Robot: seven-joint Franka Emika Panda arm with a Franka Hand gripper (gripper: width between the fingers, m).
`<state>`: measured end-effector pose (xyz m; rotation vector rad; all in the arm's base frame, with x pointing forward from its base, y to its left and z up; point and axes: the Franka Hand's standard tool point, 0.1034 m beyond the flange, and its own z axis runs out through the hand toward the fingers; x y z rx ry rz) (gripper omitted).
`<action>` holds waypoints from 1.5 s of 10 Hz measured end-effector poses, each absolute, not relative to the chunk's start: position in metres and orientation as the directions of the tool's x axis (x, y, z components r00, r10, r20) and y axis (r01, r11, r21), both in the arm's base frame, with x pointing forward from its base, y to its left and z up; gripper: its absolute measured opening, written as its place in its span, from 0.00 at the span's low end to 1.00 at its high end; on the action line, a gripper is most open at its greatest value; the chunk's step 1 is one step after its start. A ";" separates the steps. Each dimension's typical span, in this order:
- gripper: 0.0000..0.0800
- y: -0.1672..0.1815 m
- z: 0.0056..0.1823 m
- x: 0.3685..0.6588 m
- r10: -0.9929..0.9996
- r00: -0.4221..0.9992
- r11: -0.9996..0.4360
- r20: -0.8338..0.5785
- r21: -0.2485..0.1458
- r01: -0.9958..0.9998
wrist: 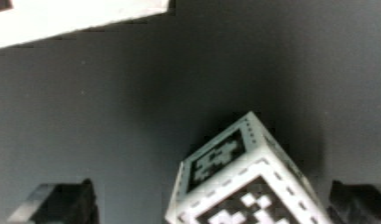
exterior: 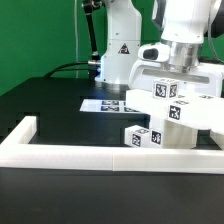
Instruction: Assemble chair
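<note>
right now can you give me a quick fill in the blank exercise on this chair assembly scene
1. The table top under the parts is ____ in colour.
2. The gripper has its jaws ____, with nothing clamped between them.
3. In the wrist view, a tagged chair piece shows between the two dark ____.
4. The long border frame in the foreground is ____ in colour.

Missing words: black; open; fingers; white
</note>
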<state>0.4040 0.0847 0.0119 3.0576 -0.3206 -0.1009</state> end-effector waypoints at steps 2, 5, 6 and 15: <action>0.78 0.084 0.012 0.404 -0.210 0.976 -0.976 -0.058 0.072 -0.205; 0.40 0.084 0.012 0.404 -0.210 0.976 -0.976 -0.058 0.072 -0.205; 0.40 0.084 0.012 0.404 -0.210 0.976 -0.976 -0.058 0.072 -0.205; 0.00 0.084 0.013 0.403 -0.208 0.976 -0.976 -0.059 0.071 -0.204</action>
